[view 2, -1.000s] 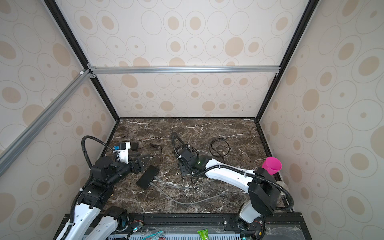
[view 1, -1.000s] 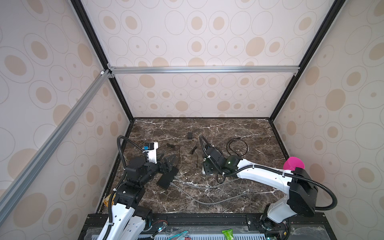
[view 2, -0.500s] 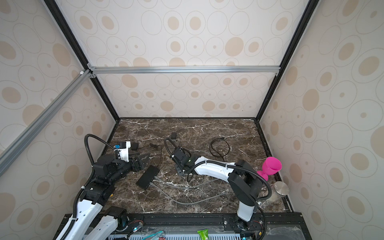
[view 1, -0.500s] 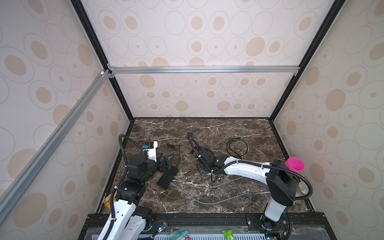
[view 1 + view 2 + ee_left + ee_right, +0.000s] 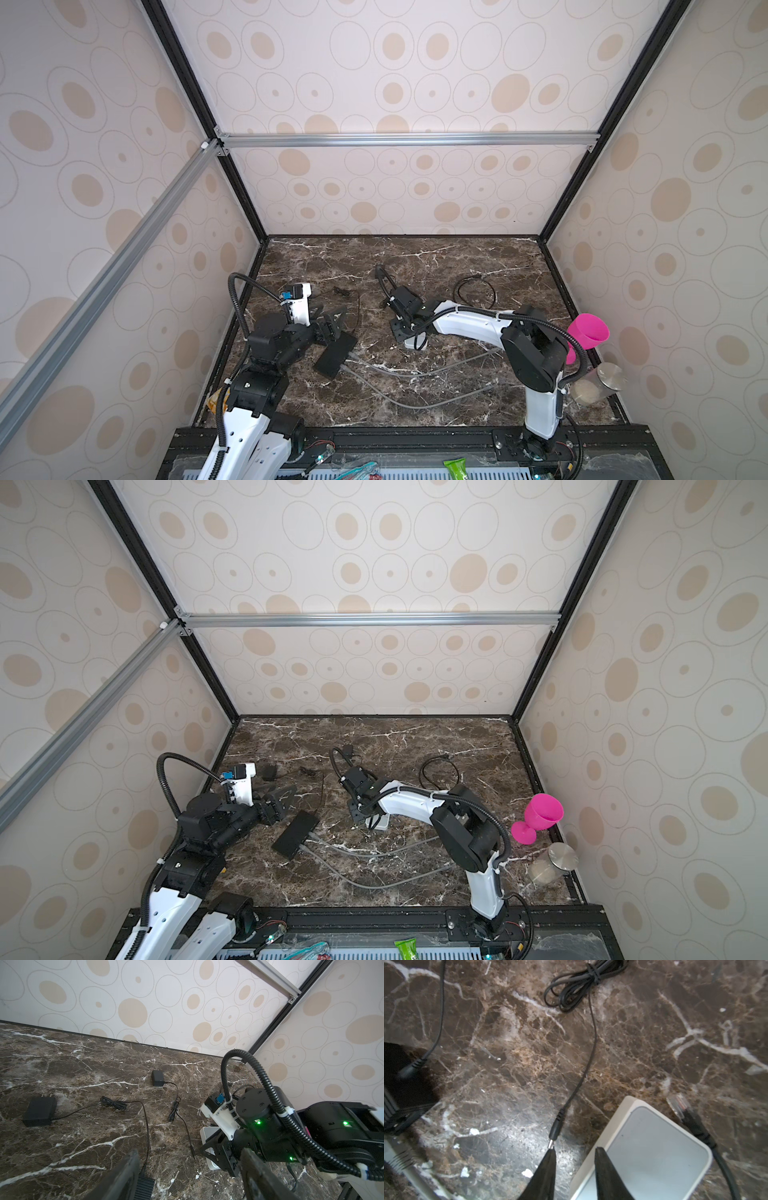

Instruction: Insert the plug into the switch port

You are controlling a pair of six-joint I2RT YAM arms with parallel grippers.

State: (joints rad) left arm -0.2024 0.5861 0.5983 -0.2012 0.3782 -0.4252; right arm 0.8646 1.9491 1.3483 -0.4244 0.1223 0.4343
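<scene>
A: Where was the plug (image 5: 554,1130) lying?

B: Flat on the marble table (image 5: 508,1043), just beside a corner of the white switch (image 5: 643,1147). Its metal tip lined up in view with one fingertip (image 5: 551,1159) of my right gripper (image 5: 575,1154), whose jaws stood narrow with nothing between them.

A: How did you expect it to handle?

B: Light and smooth: a small hard barrel on a thin, limp cable (image 5: 591,1043). I judged it would skid if nudged, so I meant to pinch the black barrel, never the cable.

A: And the switch?

B: Rigid matte plastic with rounded corners, probably light enough to slide under a push. My left gripper (image 5: 189,1153) hung wide and empty near the black box (image 5: 334,353).
</scene>
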